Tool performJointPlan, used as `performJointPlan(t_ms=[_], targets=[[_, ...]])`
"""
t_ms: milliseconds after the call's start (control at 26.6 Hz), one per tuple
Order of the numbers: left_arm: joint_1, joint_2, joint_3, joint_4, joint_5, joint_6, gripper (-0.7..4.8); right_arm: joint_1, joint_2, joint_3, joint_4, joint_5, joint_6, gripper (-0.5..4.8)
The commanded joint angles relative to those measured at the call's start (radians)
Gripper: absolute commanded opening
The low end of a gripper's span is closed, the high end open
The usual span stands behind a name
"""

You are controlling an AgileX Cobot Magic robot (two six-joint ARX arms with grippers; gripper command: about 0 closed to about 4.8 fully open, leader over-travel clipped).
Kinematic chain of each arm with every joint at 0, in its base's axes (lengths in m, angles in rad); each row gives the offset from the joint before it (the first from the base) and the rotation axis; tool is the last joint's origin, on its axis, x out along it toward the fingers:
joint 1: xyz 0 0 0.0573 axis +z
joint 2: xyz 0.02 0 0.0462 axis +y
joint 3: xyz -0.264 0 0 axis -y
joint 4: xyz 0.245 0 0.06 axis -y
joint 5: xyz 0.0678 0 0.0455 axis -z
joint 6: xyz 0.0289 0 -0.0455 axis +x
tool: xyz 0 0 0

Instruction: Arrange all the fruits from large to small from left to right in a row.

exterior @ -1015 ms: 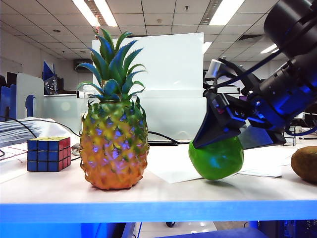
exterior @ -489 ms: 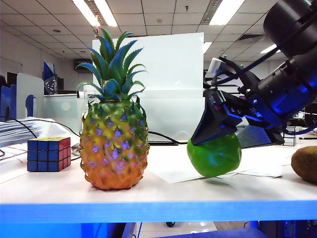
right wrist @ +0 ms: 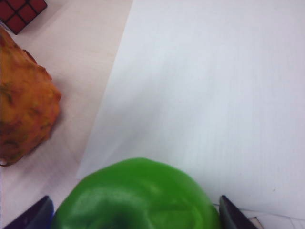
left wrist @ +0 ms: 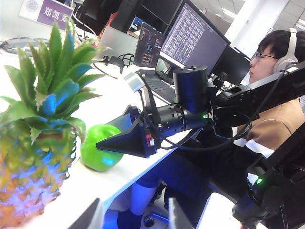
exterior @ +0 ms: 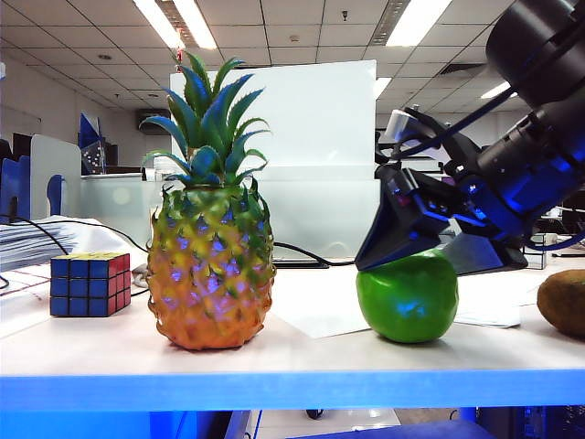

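Kiwi [exterior: 563, 303] cut by exterior edge; apple [right wrist: 136, 195] cropped in right wrist view.

a second ago i saw the apple [exterior: 408, 296] tilted, leaning left under the right gripper [exterior: 413, 245]. now it has rolled upright and sits a bit further right on the desk [exterior: 274, 361], squarely below the gripper. my right gripper has stayed at the same height, and its fingers [right wrist: 37, 213] stand apart on either side of the apple, wide and not squeezing it.
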Motion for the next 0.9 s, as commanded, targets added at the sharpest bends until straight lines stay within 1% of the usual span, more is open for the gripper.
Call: performJointPlan(t_ms=[38, 338, 489, 602, 715, 752, 790, 827, 865, 903], targets=[[0.001, -0.002, 0.002, 0.014, 0.002, 0.001, 1.84, 0.0, -0.005, 0.004, 0.019, 0.0, 0.0, 4.79], [0.001, -0.002, 0.002, 0.014, 0.002, 0.001, 1.84, 0.0, -0.005, 0.012, 0.111, 0.011, 0.03, 4.79], [0.001, -0.002, 0.002, 0.014, 0.002, 0.001, 1.84, 0.0, -0.017, 0.013, 0.173, 0.006, 0.091, 4.79], [0.001, -0.002, 0.002, 0.015, 0.002, 0.0, 1.84, 0.0, -0.071, 0.016, 0.276, -0.034, 0.157, 4.79], [0.001, -0.002, 0.002, 0.016, 0.002, 0.0, 1.84, 0.0, -0.169, 0.028, 0.41, -0.033, 0.187, 4.79], [0.001, -0.002, 0.002, 0.017, 0.002, 0.0, 1.84, 0.0, -0.203, 0.034, 0.433, -0.031, 0.187, 4.09], [0.001, -0.002, 0.002, 0.018, 0.002, 0.0, 1.84, 0.0, -0.249, 0.041, 0.439, -0.031, 0.187, 2.07], [0.001, -0.002, 0.002, 0.02, 0.002, 0.0, 1.84, 0.0, -0.288, 0.046, 0.437, -0.03, 0.186, 0.66], [0.001, -0.002, 0.003, 0.023, 0.001, 0.0, 1.83, 0.0, -0.335, 0.047, 0.437, -0.03, 0.183, -0.04], [0.001, -0.002, 0.003, 0.03, 0.001, 0.0, 1.83, 0.0, -0.379, 0.047, 0.428, -0.03, 0.183, -0.01]])
